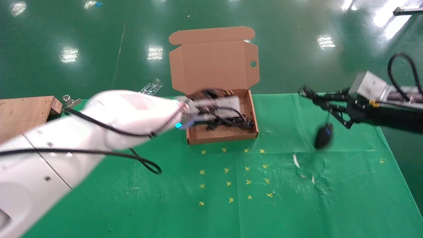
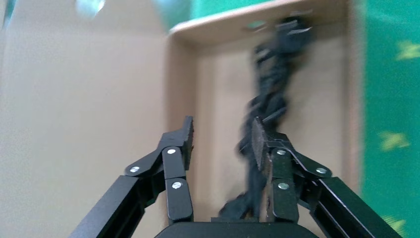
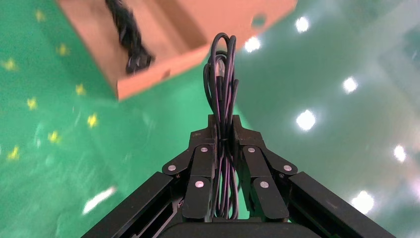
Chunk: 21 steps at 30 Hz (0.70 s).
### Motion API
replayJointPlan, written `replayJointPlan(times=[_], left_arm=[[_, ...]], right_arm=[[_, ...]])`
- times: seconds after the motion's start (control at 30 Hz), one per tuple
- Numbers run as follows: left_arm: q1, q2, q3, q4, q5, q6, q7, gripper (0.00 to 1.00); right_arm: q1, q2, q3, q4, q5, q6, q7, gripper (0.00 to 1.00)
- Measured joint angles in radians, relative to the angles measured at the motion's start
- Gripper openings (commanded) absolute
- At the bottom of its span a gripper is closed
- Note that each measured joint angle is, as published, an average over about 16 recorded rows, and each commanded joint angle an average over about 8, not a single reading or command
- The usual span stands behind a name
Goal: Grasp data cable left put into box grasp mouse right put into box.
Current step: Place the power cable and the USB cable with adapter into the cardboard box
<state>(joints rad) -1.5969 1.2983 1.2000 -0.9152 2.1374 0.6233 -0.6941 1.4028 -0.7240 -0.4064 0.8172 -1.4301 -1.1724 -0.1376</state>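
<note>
The brown cardboard box point(image 1: 222, 137) stands open at the table's far middle, its holed lid point(image 1: 214, 64) upright. The black data cable point(image 1: 238, 123) lies bundled inside it. My left gripper point(image 1: 214, 110) hovers over the box and, in the left wrist view, my left gripper point(image 2: 223, 136) is open, with the data cable point(image 2: 272, 84) lying past one finger on the box floor point(image 2: 218, 89). My right gripper point(image 1: 318, 99) is right of the box, above the cloth. It is shut on the mouse's looped thin cord point(image 3: 221, 64), and the black mouse point(image 1: 323, 135) dangles below it.
A wooden board point(image 1: 26, 112) lies at the far left with a metal clip point(image 1: 71, 101) beside it. A clear plastic wrapper point(image 1: 151, 86) lies on the floor behind. Yellow cross marks point(image 1: 231, 172) and a torn white patch point(image 1: 307, 172) mark the green cloth.
</note>
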Motion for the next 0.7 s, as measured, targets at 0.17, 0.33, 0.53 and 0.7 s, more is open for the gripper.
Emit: replayJointPlan(times=[0.17,0.33,0.53,0.7], left_arm=[[-0.037,-0.128,-0.036,-0.008,-0.063,-0.001,-0.04,1.0],[-0.063,-0.274,-0.082,-0.03,-0.106,0.001,-0.067,1.0],[-0.072,-0.392,-0.11,-0.059,-0.121,0.004,-0.089,1.0],[-0.072,-0.417,-0.113,-0.07,-0.107,0.004,-0.103,1.0]], right_arm=[[0.051,-0.029,0.003,0.061,0.025,-0.032,0.025,0.0],[0.12,-0.104,-0.022,0.104,0.016,-0.059,0.058,0.0],[0.195,-0.249,-0.084,0.086,-0.032,-0.069,0.083,0.0],[0.231,-0.376,-0.136,-0.004,-0.077,-0.06,0.082,0.0]])
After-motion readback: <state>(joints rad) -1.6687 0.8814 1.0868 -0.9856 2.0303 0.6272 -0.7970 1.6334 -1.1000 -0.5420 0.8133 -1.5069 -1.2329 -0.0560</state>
